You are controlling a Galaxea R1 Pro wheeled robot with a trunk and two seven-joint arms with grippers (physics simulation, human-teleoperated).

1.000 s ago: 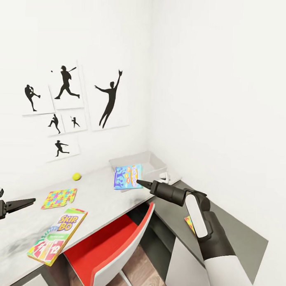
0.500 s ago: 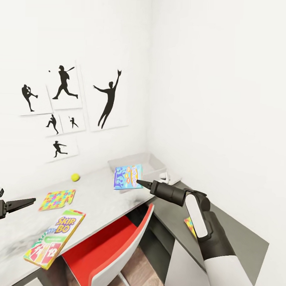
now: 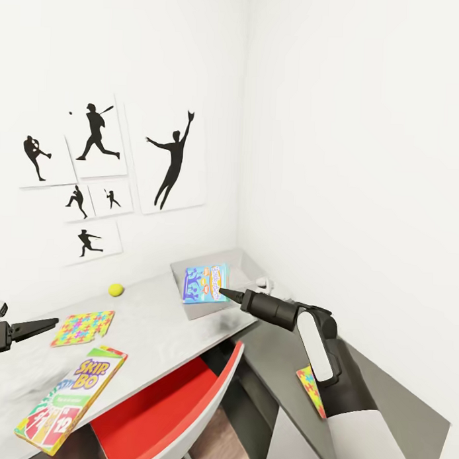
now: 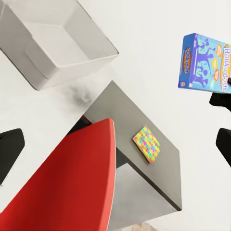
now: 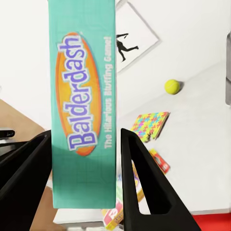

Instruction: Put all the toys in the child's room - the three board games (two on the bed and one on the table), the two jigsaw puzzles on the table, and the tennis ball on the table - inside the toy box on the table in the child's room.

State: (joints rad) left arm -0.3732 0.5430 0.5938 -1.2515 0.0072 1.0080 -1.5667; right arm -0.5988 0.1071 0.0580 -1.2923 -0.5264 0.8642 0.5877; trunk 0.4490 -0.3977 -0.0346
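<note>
In your head view, the toy box [image 3: 244, 273] sits centre frame on the table [image 3: 160, 333], tennis ball [image 3: 116, 290] to its left. Lower left lie a jigsaw puzzle [image 3: 82, 327] and the Skip-Bo game [image 3: 71, 399]. Another puzzle [image 3: 312, 390] lies lower right on the cabinet [image 3: 382, 400].

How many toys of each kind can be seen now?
Board games: 2, the Balderdash box and the Skip-Bo box
Jigsaw puzzles: 2, one on the table, one on the dark cabinet
Tennis balls: 1
Total: 5
</note>
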